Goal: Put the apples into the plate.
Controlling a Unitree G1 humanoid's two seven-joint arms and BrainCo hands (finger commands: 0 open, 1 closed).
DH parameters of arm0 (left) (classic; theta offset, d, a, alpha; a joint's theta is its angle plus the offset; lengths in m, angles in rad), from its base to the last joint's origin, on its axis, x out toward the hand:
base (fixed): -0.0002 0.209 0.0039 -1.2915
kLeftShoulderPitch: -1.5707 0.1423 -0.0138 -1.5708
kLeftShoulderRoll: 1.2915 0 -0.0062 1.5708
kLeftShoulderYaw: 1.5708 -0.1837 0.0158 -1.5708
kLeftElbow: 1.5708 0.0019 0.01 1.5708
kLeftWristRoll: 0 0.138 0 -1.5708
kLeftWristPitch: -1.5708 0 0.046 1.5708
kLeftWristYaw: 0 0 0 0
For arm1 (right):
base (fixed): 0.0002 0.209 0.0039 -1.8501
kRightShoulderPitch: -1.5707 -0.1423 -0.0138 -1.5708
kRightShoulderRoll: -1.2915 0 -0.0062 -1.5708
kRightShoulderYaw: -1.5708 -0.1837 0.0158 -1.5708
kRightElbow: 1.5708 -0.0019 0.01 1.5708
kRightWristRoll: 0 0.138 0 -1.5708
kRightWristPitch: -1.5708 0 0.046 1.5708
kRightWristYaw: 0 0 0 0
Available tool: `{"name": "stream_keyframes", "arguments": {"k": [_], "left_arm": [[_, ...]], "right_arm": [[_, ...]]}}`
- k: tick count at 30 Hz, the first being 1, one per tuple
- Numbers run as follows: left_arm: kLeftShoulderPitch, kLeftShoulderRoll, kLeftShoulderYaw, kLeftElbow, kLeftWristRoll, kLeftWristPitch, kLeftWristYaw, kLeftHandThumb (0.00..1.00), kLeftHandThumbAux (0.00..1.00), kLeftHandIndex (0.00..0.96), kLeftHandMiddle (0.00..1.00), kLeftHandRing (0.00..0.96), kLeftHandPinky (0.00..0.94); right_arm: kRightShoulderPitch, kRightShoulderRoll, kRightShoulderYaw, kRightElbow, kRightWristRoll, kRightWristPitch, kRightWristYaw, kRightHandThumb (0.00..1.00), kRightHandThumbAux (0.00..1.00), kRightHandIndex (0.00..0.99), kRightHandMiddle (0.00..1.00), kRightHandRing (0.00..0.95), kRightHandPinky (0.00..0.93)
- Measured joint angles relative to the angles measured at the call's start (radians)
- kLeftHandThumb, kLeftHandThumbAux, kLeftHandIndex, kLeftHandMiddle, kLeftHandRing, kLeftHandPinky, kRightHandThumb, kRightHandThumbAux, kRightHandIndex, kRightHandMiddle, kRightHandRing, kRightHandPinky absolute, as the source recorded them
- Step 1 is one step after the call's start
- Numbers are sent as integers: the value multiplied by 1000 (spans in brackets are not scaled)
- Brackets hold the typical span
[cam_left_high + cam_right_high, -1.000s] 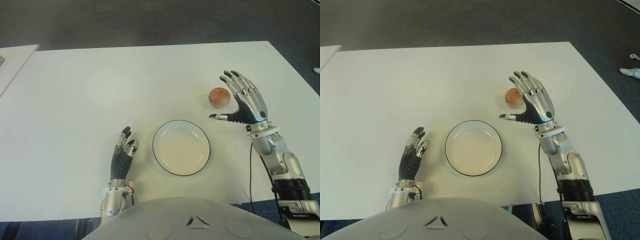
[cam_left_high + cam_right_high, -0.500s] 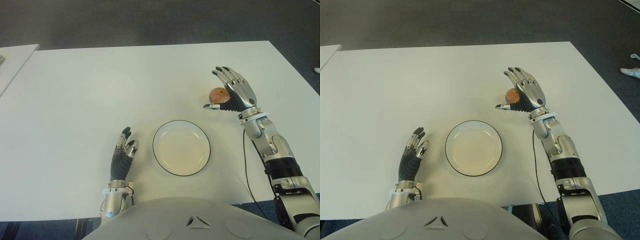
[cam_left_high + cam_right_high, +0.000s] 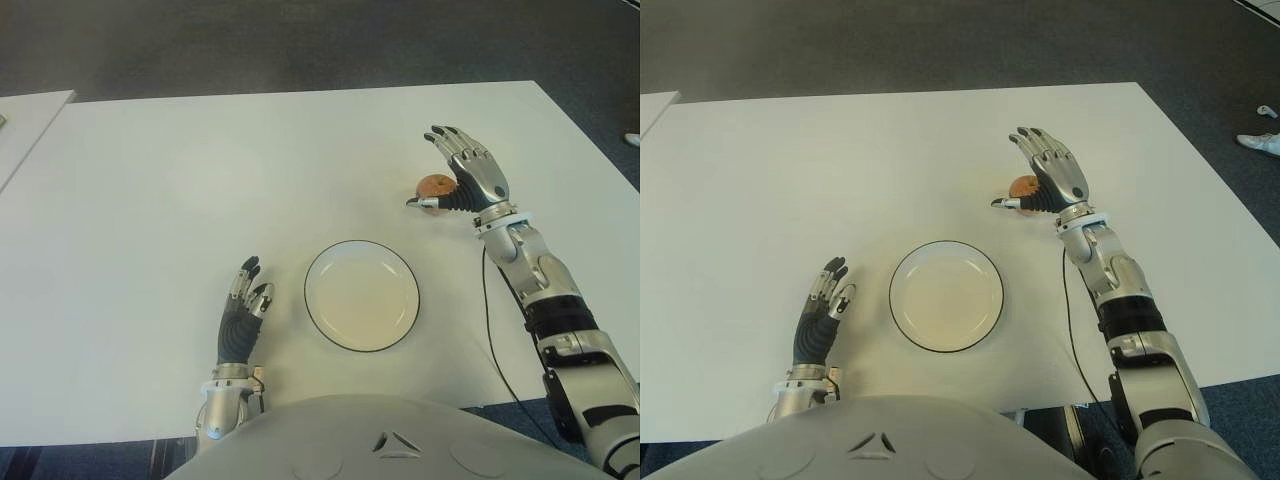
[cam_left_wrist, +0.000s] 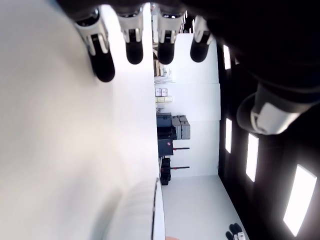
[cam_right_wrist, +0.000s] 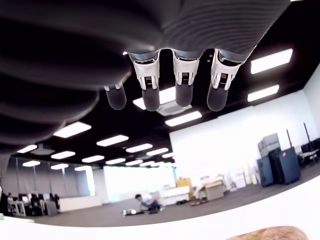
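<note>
One reddish apple (image 3: 432, 186) lies on the white table (image 3: 200, 180), beyond and to the right of the white, dark-rimmed plate (image 3: 362, 298). The plate holds nothing. My right hand (image 3: 438, 172) arches over the apple from its right, open. Its thumb points left in front of the fruit and its fingers (image 3: 452, 140) reach forward past it, the base of the thumb covering the apple's right side. In the right wrist view the fingers (image 5: 183, 80) stay stretched out, and only a sliver of apple (image 5: 265, 233) shows beneath the palm. My left hand (image 3: 245, 310) shows left of the plate, open.
A second white table's corner (image 3: 25, 125) shows at the far left. Dark carpet lies beyond the table's far edge. A black cable (image 3: 492, 320) runs along my right forearm.
My right hand has moved forward and left from beside the apple to over it, thumb now in front of the fruit. The apple and plate have not moved. My left hand stayed in place.
</note>
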Motion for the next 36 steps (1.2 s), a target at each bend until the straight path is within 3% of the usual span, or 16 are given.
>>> {"name": "stream_keyframes", "arguments": {"k": [19,36], "left_arm": [[5,7,5,-14,-2,11,-5,38,422,13,45,54,80],[7,18,7,-21,-15,18,-5,46,414,21,51,56,82]], "right_arm": [[-136,0,100,287,3,1,-60,335,458,46,33,12,13],[-179,-2,164,439,4,11,-120,344,455,44,24,1,12]]}}
